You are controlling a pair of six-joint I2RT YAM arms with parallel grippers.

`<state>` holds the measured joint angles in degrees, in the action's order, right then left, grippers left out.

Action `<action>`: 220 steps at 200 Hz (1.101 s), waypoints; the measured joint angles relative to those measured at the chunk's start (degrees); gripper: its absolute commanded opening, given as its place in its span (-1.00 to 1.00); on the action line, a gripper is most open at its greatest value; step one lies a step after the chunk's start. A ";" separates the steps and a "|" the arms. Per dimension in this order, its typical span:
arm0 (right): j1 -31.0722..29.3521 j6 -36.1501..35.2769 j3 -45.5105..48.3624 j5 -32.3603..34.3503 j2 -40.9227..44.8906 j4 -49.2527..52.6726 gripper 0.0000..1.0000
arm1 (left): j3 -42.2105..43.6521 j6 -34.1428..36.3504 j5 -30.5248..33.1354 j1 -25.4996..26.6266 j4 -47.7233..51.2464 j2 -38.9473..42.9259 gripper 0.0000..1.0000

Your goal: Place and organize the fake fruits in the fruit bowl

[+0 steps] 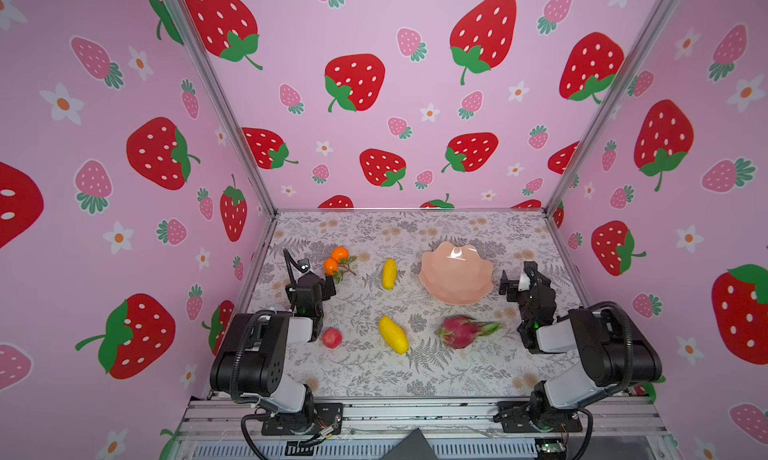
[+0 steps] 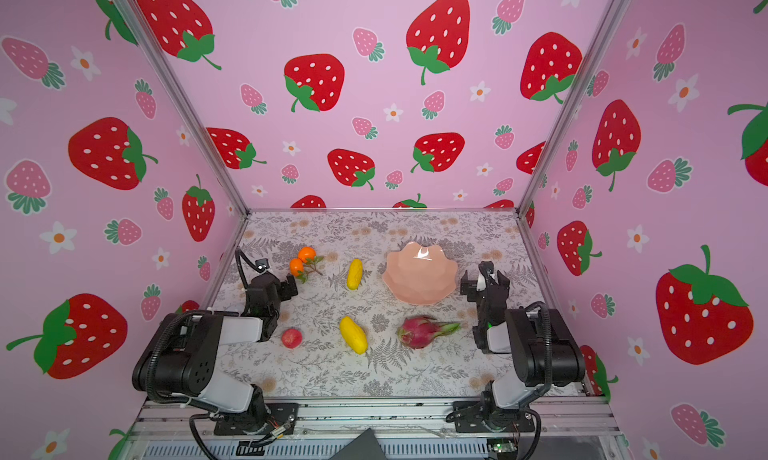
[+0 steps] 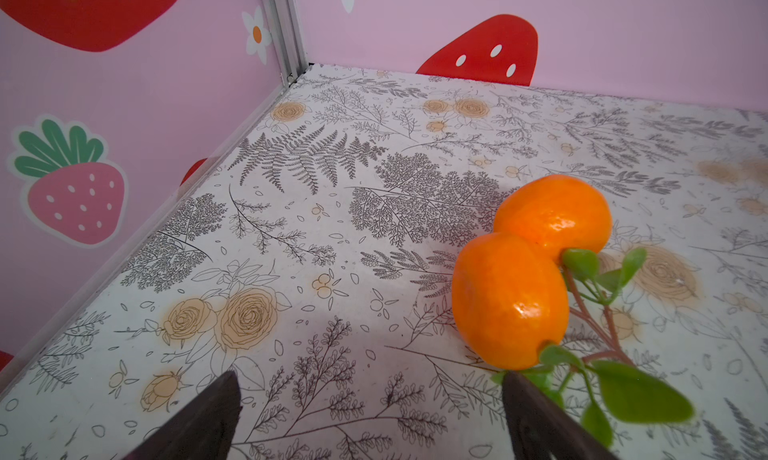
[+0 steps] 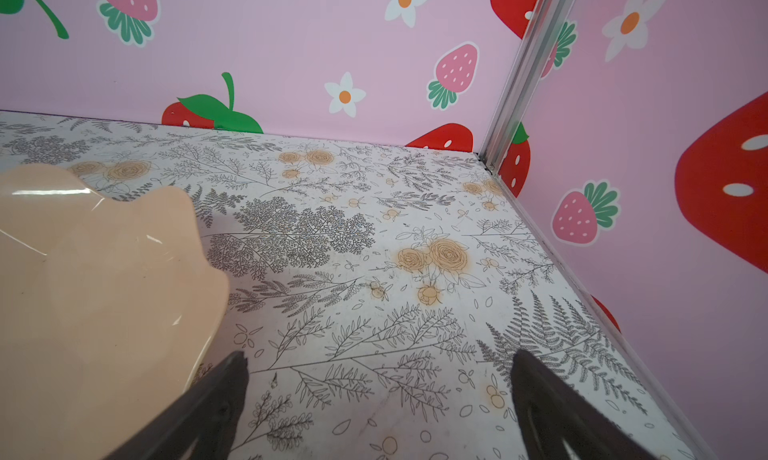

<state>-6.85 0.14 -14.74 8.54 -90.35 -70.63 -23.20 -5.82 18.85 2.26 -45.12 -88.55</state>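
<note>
The peach-pink scalloped fruit bowl [image 1: 456,273] [image 4: 83,292] sits empty at the back right. Two oranges on a leafy twig [image 1: 336,260] [image 3: 511,300] lie at the back left. One yellow oblong fruit [image 1: 389,274] lies mid-table, and another [image 1: 393,334] lies nearer the front. The magenta dragon fruit [image 1: 461,331] is in front of the bowl, and a small red-pink round fruit [image 1: 331,338] lies beside the left arm. My left gripper [image 3: 370,381] is open and empty just short of the oranges. My right gripper [image 4: 380,356] is open and empty beside the bowl's right rim.
Pink strawberry-print walls close in the floral table [image 1: 415,375] at the back and on both sides, with aluminium posts in the back corners. Both arm bases stand on the metal rail [image 1: 415,416] along the front edge.
</note>
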 measured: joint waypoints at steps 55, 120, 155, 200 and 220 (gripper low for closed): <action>0.00 0.00 0.00 0.00 0.00 0.00 0.99 | 0.00 0.00 0.00 0.00 0.00 0.00 0.98; -0.13 0.17 0.39 0.61 2.27 1.18 0.99 | 0.04 0.11 0.35 0.28 0.24 0.70 1.00; -1.75 0.52 -4.55 -2.12 20.33 15.61 0.99 | -7.45 -2.64 9.27 6.27 19.34 10.84 0.97; -16.17 2.62 -17.55 -9.77 22.18 25.83 0.99 | -28.13 -15.52 3.91 10.21 41.42 9.05 0.67; -22.86 3.23 -20.46 -12.61 18.01 30.23 0.99 | -31.50 -19.87 0.61 11.96 46.82 5.77 0.66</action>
<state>-29.71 3.38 -35.20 -4.08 -72.34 -40.40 -54.70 -25.69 19.46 14.22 1.69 -82.78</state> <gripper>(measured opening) 0.994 0.832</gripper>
